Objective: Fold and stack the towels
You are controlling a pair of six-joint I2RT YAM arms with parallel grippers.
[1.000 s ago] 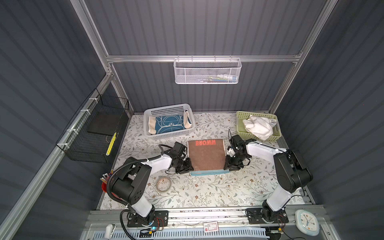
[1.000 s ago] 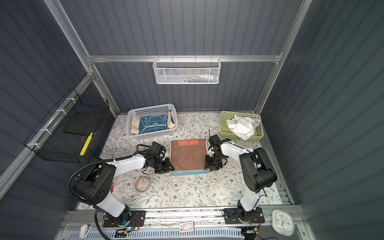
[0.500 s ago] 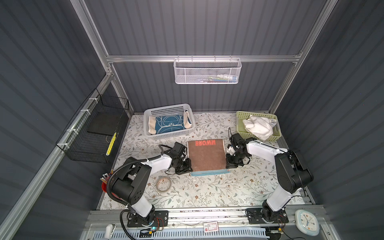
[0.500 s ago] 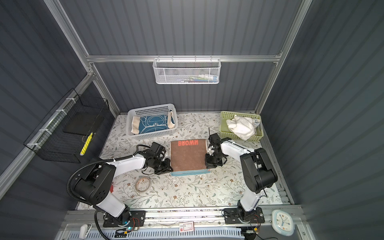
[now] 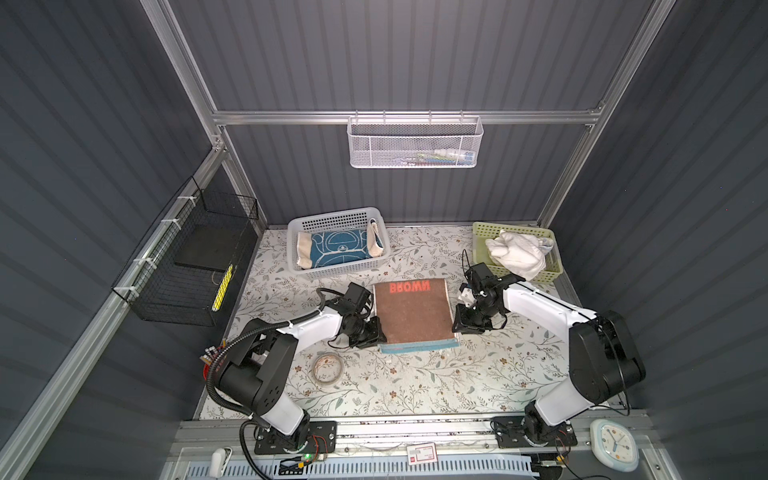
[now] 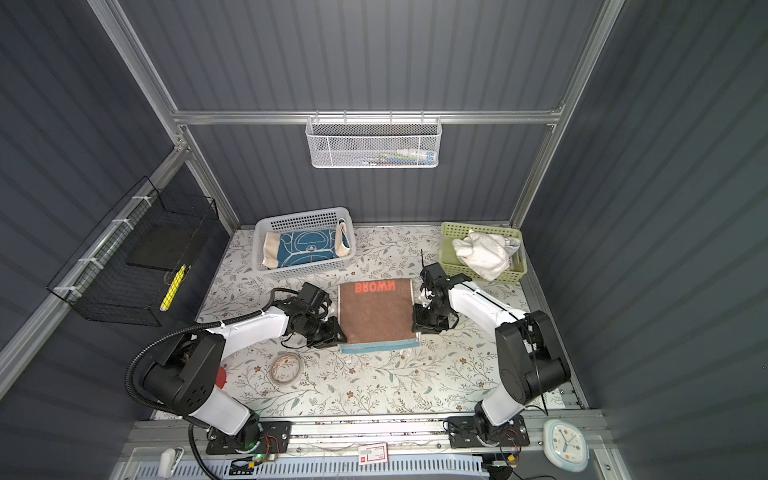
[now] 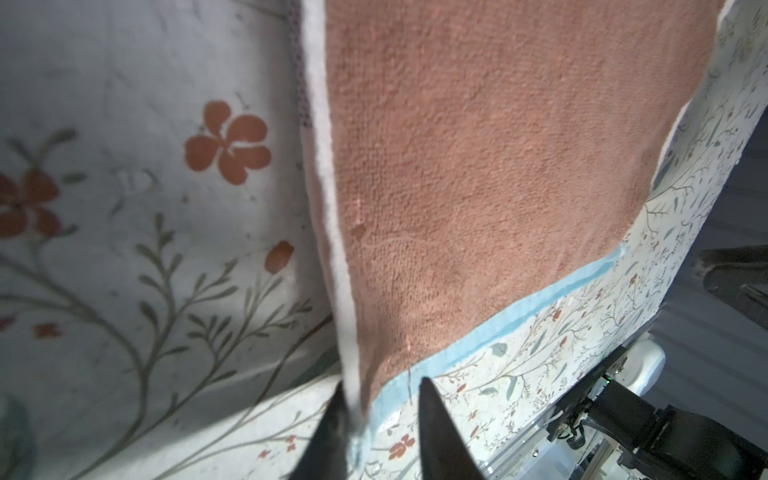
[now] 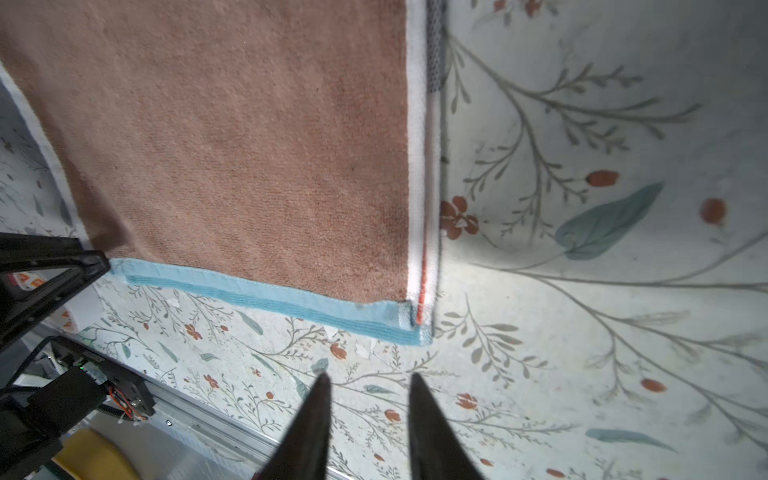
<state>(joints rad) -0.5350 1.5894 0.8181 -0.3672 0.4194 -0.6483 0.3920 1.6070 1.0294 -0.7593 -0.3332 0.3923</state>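
A folded brown towel (image 5: pixel 413 313) (image 6: pixel 374 311) lies mid-table, with orange lettering at its far edge and a light blue strip (image 5: pixel 419 345) along its near edge. My left gripper (image 5: pixel 376 332) (image 7: pixel 381 384) is open at its near left corner. The towel's white hem (image 7: pixel 332 232) runs against one finger. My right gripper (image 5: pixel 457 322) (image 8: pixel 369 377) is open and empty just off the near right corner (image 8: pixel 415 320). A blue towel (image 5: pixel 336 249) lies in the white basket (image 5: pixel 340 272). A crumpled white towel (image 5: pixel 515 253) sits in the green basket (image 5: pixel 480 232).
A tape roll (image 5: pixel 327 368) lies on the floral table cover near the left arm. A black wire basket (image 5: pixel 187 266) hangs on the left wall and a white mesh basket (image 5: pixel 413 143) on the back wall. A clock (image 5: pixel 614 444) sits at the front right.
My left gripper stays at the brown towel's near left corner, while my right gripper has lifted off the near right corner. Their jaws have parted, and the towel lies flat.
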